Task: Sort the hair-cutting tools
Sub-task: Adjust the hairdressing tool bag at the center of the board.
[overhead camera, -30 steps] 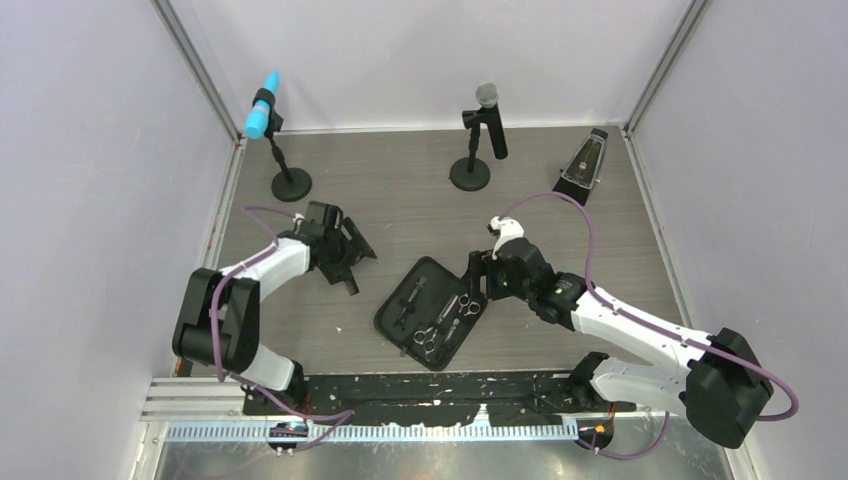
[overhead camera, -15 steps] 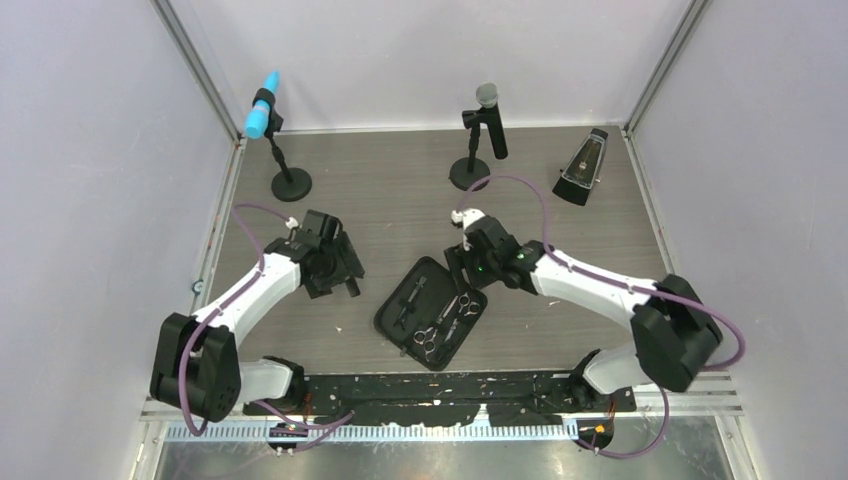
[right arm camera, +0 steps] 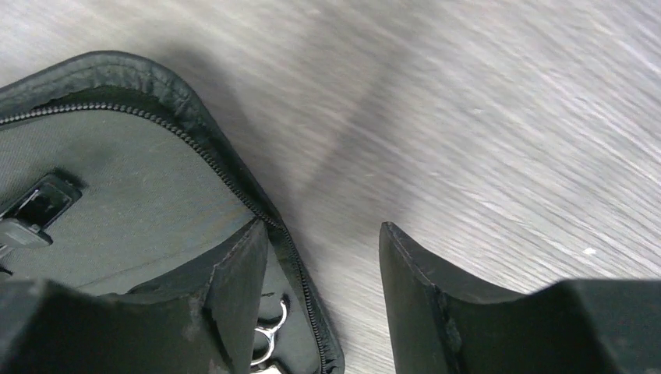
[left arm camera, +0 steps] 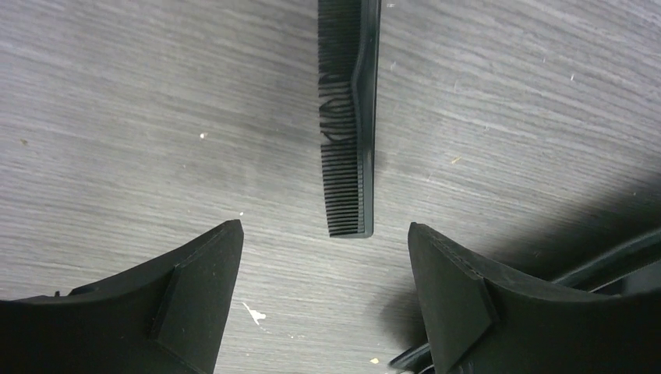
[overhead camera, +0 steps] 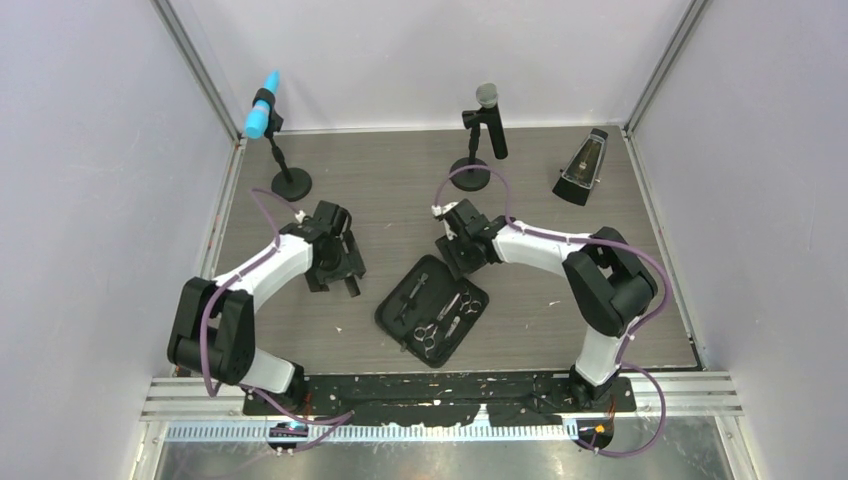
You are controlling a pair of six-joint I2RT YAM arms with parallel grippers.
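Noting scissors (overhead camera: 432, 336) laid in the open case (overhead camera: 385, 318), comb (left arm camera: 351, 117) yet unsorted on the table (overhead camera: 400, 190) under the spread, empty left claw (left arm camera: 323, 230), right claw (right arm camera: 323, 234) parted, gripping nothing, over the case rim.

The zip case (overhead camera: 432, 310) is lying open near the middle of the desk's (overhead camera: 600, 290) front edge; scissors (overhead camera: 427, 337) are lying in its right-hand half; the comb (left arm camera: 348, 117) is lying on the desk left of the case, just ahead of the left hand (left arm camera: 323, 227); the right hand (right arm camera: 323, 226) is straddling the case's far rim; two microphones (overhead camera: 291, 184) are standing along the back edge.
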